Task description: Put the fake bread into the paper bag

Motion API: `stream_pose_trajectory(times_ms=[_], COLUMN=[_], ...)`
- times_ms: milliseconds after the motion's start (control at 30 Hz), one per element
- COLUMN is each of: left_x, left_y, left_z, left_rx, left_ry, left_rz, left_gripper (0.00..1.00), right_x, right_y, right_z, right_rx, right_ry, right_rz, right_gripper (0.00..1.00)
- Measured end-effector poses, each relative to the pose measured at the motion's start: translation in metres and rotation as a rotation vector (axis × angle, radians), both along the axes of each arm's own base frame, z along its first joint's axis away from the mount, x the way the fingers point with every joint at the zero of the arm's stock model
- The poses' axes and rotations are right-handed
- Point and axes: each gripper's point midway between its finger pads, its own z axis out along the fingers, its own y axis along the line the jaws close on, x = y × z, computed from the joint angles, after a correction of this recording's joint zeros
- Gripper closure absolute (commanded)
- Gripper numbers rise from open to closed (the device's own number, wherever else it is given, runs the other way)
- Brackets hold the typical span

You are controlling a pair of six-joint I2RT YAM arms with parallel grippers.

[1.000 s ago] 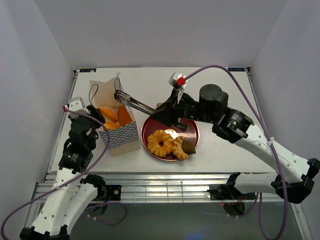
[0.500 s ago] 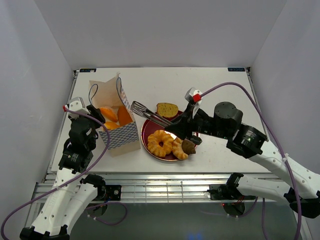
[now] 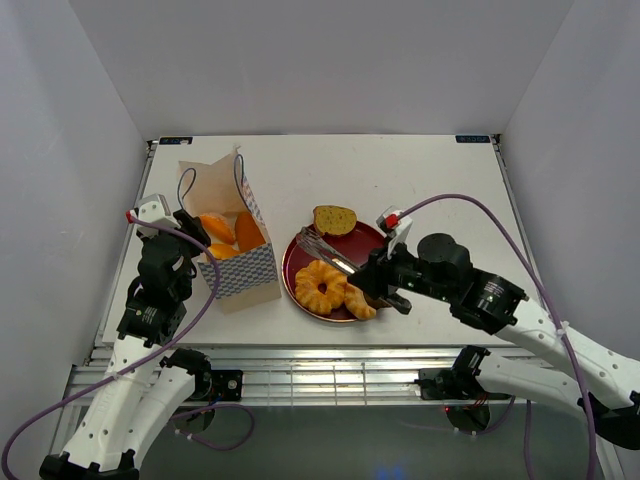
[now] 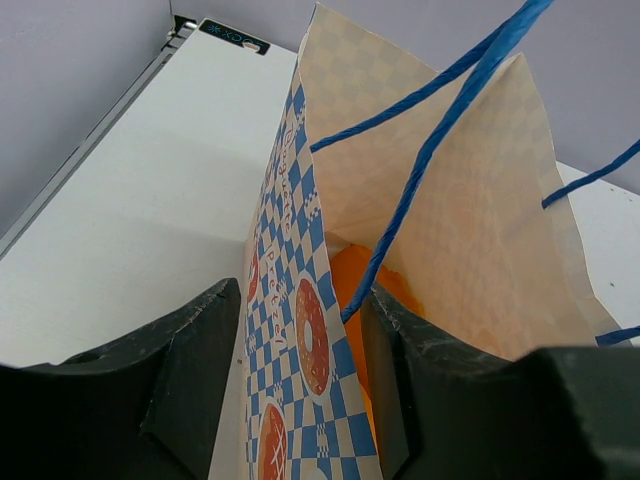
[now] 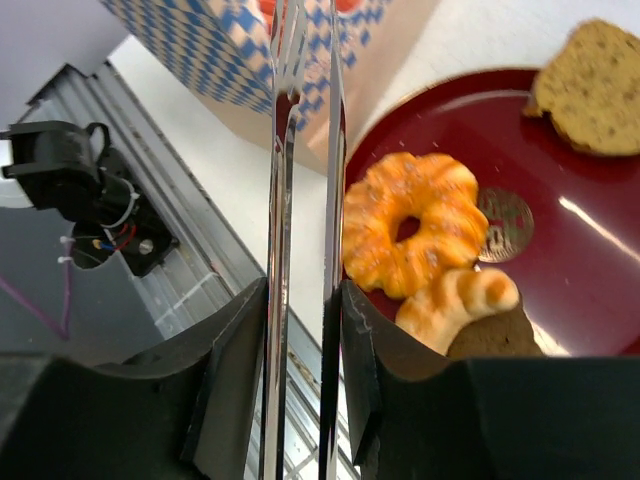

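Note:
The paper bag [image 3: 240, 275] stands at the left, with orange fake bread [image 3: 222, 232] inside. My left gripper [image 3: 190, 232] is part open around the bag's left wall [image 4: 300, 330], one finger inside and one outside. My right gripper [image 3: 373, 285] is shut on metal tongs [image 3: 325, 250], whose empty tips hover over the left side of the dark-red plate [image 3: 365, 240]. On the plate lie a ring pastry [image 3: 320, 285], a twisted roll [image 3: 358, 300] and a brown slice [image 3: 334, 219]. The right wrist view shows the tongs [image 5: 305, 200], the ring [image 5: 410, 235], the roll [image 5: 455, 300] and a dark chunk [image 5: 500, 335].
White walls close in the table on three sides. The metal rail [image 3: 330, 360] runs along the near edge. The right arm's purple cable [image 3: 480, 215] arcs over the right half of the table.
My right arm has drawn back toward the near right. The tongs have swung from beside the bag's mouth to over the plate, empty. The left arm and bag have not moved.

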Motion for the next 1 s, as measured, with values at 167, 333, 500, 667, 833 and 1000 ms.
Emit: stream_pose_trajectory(times_ms=[167, 333, 500, 667, 833, 1000], left_x=[0.000, 0.001, 0.001, 0.002, 0.002, 0.002], left_y=[0.000, -0.001, -0.002, -0.004, -0.005, -0.006], left_z=[0.000, -0.001, -0.001, -0.002, -0.002, -0.002], left_rx=[0.000, -0.001, 0.000, -0.001, -0.001, -0.001], left_ry=[0.001, 0.002, 0.005, 0.008, 0.008, 0.008], left_rz=[-0.001, -0.006, -0.008, -0.017, -0.021, -0.026], left_gripper=[0.38, 0.38, 0.38, 0.38, 0.38, 0.38], right_x=[0.001, -0.006, -0.012, -0.017, -0.024, -0.026], right_y=[-0.023, -0.047, -0.067, -0.080, -0.092, -0.094], right_z=[-0.015, -0.039, -0.053, -0.066, -0.096, -0.109], right_rx=[-0.036, -0.081, -0.115, -0.124, -0.167, -0.190], right_ry=[0.050, 0.118, 0.180, 0.233, 0.295, 0.330], right_rz=[-0.104, -0.186, -0.259, -0.312, -0.354, -0.373], right_gripper=[0.58, 0.56, 0.56, 0.56, 0.54, 0.53])
